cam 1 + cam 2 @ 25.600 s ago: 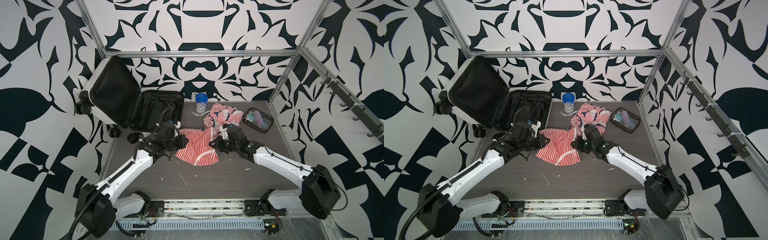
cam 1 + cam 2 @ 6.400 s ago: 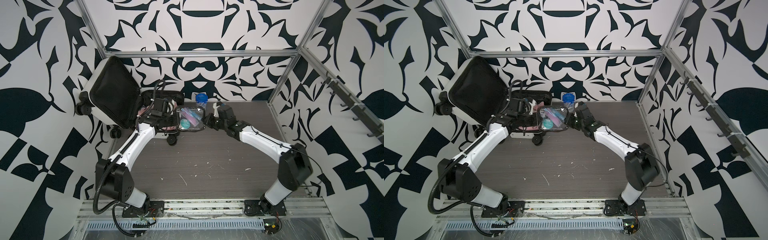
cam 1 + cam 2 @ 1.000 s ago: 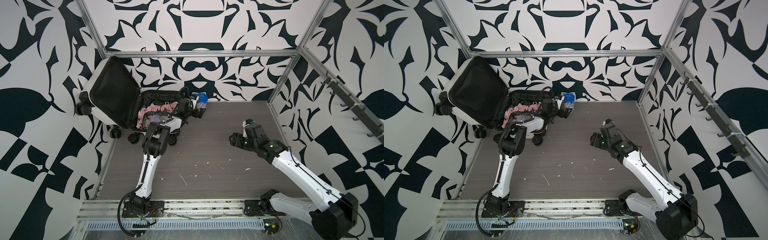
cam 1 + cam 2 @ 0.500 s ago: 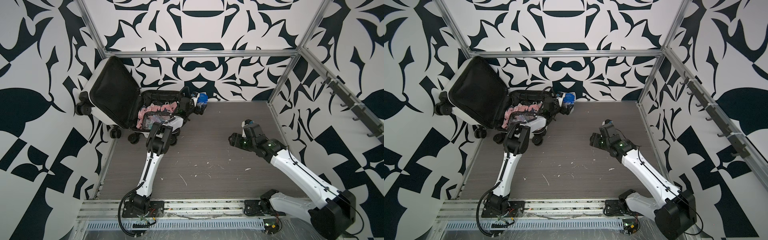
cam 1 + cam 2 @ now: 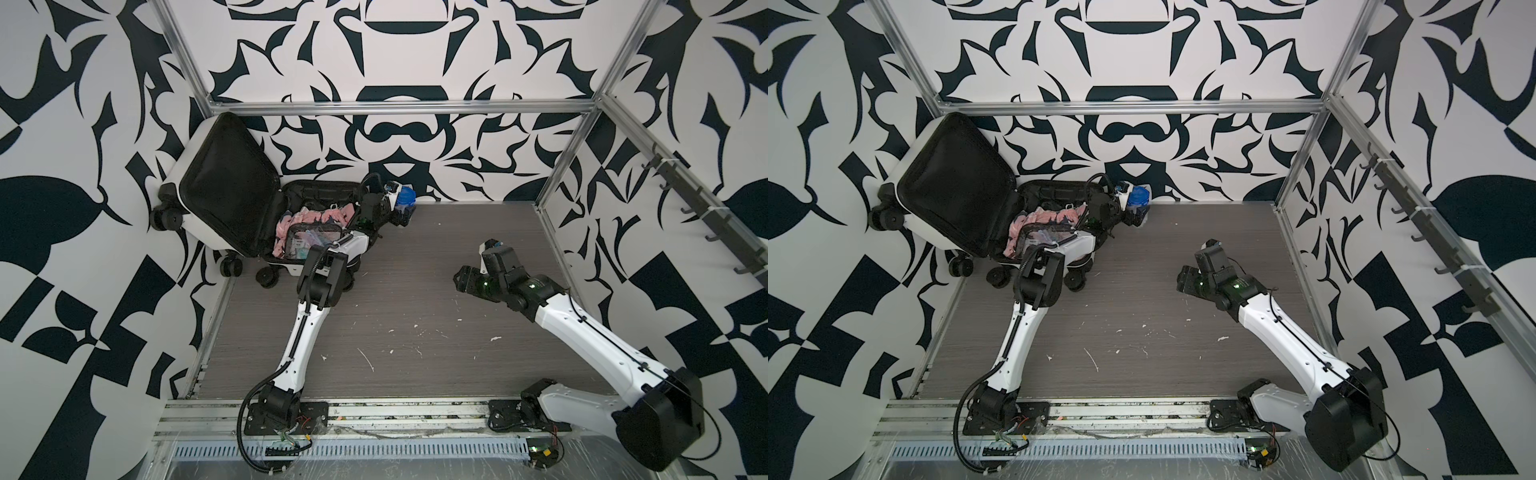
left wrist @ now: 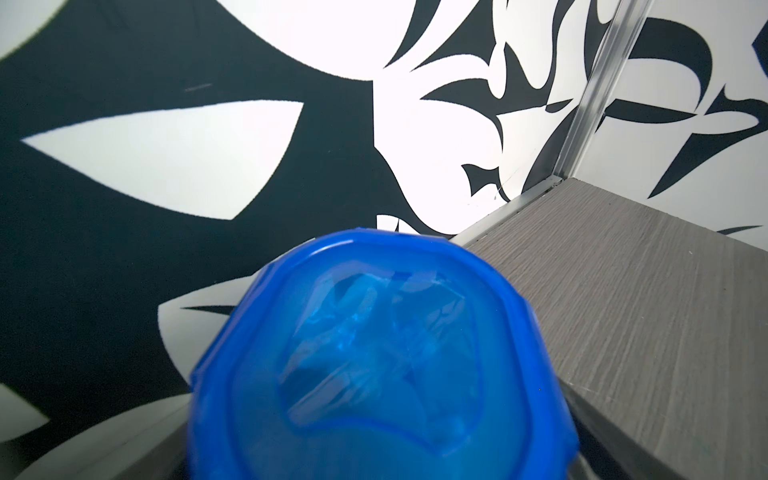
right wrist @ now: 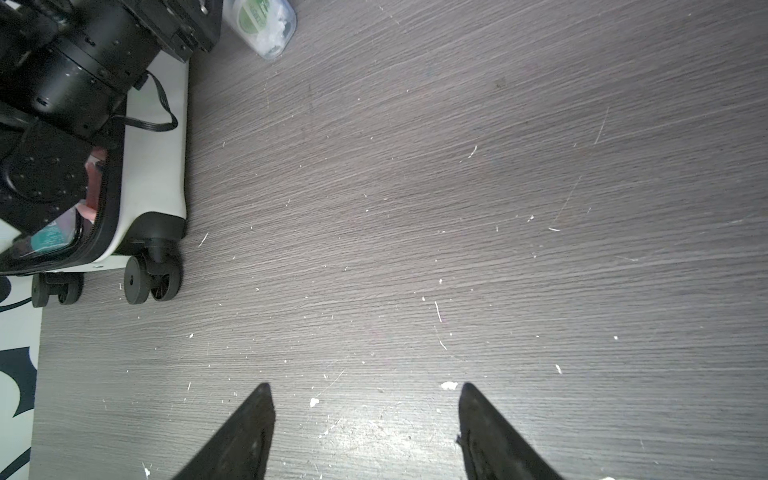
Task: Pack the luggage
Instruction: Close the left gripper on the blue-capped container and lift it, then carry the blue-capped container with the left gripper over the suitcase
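Elbow bent, my left arm (image 5: 300, 332) reaches past the luggage (image 5: 228, 187), left fingers (image 5: 398, 216) wide at the blue-lidded jar (image 5: 405, 198); right fingers (image 5: 464, 280) apart, empty, low over the table (image 5: 415, 332).

1. My cell's walls (image 5: 399, 62) carry a bold black-and-white pattern of leaf-like curves on the back, the left and the right
2. Bare aluminium frame bars (image 5: 399, 107) run across the back wall and up both far corners
3. The floor (image 5: 415, 353) is a grey wood-grain board, scattered with small white flecks (image 5: 365, 359)
4. On the right wall a rail of dark hooks (image 5: 723, 226) slants down towards the near edge
5. Along the near edge lie aluminium rails (image 5: 395, 409), with a pale slotted strip (image 5: 353, 451) just in front of them
6. The light is bright and even; in the right wrist view a soft sheen (image 7: 374, 428) lies on the boards
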{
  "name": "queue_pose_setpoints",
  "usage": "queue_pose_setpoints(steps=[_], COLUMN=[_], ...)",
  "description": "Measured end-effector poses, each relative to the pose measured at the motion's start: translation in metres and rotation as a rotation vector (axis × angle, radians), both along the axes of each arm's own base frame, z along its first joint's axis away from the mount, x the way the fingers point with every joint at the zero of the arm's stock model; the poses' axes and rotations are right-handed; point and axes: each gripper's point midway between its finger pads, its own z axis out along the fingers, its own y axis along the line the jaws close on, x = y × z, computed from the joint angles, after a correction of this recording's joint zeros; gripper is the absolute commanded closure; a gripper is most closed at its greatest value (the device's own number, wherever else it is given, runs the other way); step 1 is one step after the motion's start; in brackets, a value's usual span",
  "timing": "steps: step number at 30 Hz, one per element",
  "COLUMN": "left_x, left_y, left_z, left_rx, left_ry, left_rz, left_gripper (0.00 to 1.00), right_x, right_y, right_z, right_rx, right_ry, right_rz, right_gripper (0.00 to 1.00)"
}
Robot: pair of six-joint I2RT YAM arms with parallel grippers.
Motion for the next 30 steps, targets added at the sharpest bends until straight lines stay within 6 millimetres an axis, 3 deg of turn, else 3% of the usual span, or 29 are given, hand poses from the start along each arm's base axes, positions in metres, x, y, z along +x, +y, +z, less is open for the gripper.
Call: queue_pose_setpoints(steps=[3,17,21,30], left_x=[0.002,0.002,0.001,-0.014], left_y=[-0.002,-0.008,-0.008,-0.004], left_z=[0.001,0.005,0.004,0.004], left_rx=[-0.004,0.008,0.008,-0.011], left_ry=[-0.008,-0.029,-0.029,-0.007], left_rz=[-0.002,-0.021,-0.026,-0.035], left_gripper=[0.01,0.19,0.21,0.25], right_x=[0.000,0.000,-0.001,-0.002], right_y=[0.000,0.000,-0.001,-0.001], right_z=[0.000,-0.001,-0.004,-0.006], right_rx=[0.000,0.002,0.000,0.002], right_ry=[0.000,0.002,0.008,0.011], right_rz=[0.000,-0.003,-0.003,-0.008], right_gripper=[0.28,0.28,0.28,0.28])
